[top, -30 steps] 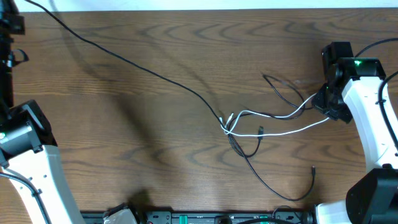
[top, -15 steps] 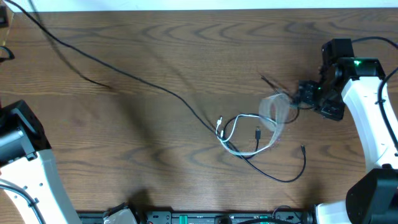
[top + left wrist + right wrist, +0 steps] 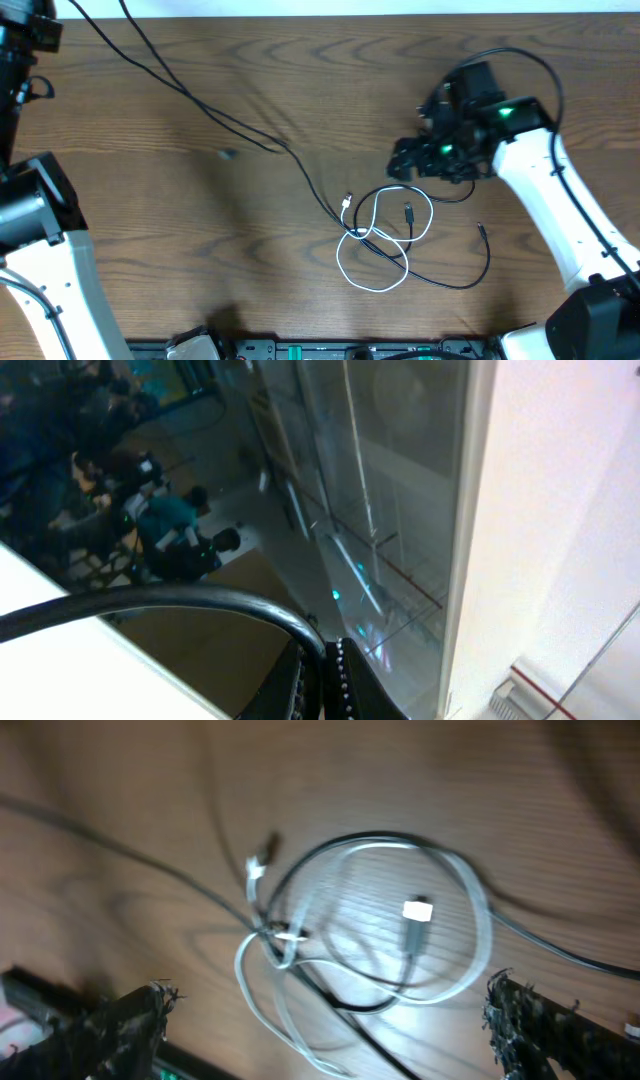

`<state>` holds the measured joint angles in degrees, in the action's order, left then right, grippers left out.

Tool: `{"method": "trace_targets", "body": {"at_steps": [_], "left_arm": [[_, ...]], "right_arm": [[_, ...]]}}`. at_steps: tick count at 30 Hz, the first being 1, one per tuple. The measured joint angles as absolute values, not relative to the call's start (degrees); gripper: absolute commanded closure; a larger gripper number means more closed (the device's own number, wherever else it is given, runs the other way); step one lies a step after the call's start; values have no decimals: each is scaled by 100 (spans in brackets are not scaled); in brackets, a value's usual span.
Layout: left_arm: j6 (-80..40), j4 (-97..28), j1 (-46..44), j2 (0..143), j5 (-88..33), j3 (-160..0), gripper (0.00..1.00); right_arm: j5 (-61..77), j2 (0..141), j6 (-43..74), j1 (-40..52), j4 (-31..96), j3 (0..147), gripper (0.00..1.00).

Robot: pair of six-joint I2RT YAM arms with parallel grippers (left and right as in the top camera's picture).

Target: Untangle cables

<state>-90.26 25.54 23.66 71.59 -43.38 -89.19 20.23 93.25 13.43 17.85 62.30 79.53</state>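
The cables lie tangled on the brown table [image 3: 150,230] at centre right. A white cable [image 3: 341,262] curls in loops around a small knot [image 3: 275,935], a black plug [image 3: 417,909] inside one loop. A long black cable [image 3: 300,170] runs from the knot up to the far left. A second black cable [image 3: 488,258] curves off to the right. My right gripper [image 3: 415,160] hovers open over the loops, its fingers [image 3: 540,1030] wide apart and empty. My left gripper [image 3: 322,660] is raised off the table, shut on a black cable [image 3: 180,598].
A small grey speck [image 3: 228,154] lies on the wood left of centre. A black rail with green parts [image 3: 300,350] runs along the table's front edge. The left arm's white base [image 3: 60,290] stands at the lower left.
My right gripper has opened, let go of the cables and swung left over the tangle. The stretched white cable has sprung back into loops. The long black cable has shifted upward.
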Motion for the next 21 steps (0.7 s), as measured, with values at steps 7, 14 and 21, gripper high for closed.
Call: {"method": "trace_targets", "body": {"at_steps": [7,14,21], "left_arm": [[-8969,2552,2314,7225,-4543,-8919,92],[-8954,2554,2314,7227,-4775,-8919,93],[-8952,2550,2314,7229,-4864,-8919,92]], "right_arm": [[1656,9323,2121,2620,5594,7846,29],[1129,9308,2991,3070,4368,6853,48],[1066,9303,3605,3190,3179,5701,51]]}}
